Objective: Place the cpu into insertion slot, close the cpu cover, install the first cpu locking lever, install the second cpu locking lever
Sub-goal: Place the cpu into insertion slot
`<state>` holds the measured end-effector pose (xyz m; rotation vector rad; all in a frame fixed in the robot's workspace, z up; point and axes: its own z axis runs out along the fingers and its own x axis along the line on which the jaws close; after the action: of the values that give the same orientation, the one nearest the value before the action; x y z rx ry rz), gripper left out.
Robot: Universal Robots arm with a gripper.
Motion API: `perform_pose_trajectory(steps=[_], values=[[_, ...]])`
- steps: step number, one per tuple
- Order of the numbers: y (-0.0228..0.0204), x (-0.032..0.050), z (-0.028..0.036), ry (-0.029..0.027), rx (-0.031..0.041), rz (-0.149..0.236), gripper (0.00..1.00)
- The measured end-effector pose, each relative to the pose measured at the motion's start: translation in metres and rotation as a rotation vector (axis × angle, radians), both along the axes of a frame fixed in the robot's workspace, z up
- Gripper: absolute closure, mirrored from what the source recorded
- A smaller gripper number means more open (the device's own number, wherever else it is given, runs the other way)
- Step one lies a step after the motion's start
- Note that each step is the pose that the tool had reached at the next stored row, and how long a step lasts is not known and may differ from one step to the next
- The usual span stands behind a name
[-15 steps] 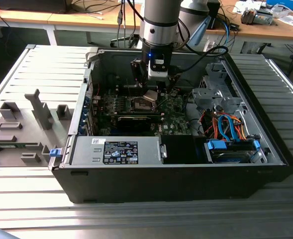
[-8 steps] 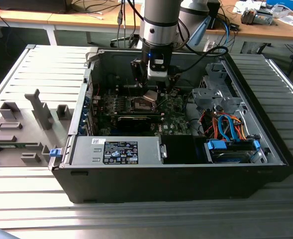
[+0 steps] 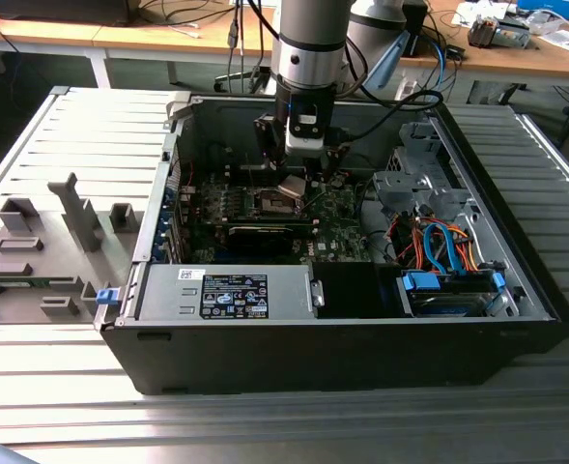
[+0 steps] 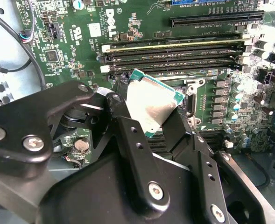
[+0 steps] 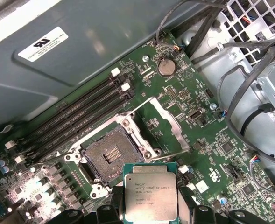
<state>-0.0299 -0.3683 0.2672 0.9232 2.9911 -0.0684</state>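
- i see the cpu off the board, pinched by two opposite edges in the gripper. its silver top faces the first wrist camera.
- in the second wrist view the cpu sits tilted, one green corner raised towards the memory slots, with a black finger pressed against one side.
- the gripper is clamped on the chip.
- the insertion slot is bare, with its contact field exposed inside the silver rim. the cpu hangs just beside it, not seated.
- the cpu cover is swung open off the slot, and green board shows through its cut-out centre.
- the memory slots run along another side of the slot. a coin battery sits further out, beyond the cover.
- in the exterior view the arm reaches down into the open computer case, with the cpu at the gripper above the motherboard.
- the case lies on a slatted metal table.
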Motion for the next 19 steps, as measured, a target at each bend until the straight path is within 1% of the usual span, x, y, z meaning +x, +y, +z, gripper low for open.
perform_pose_trajectory(steps=[14,19], values=[[0.0000,0.0000,-0.0001,0.0000,-0.0079,-0.027,0.46],[0.0000,0.0000,-0.0002,0.0000,-0.0139,-0.046,0.46]])
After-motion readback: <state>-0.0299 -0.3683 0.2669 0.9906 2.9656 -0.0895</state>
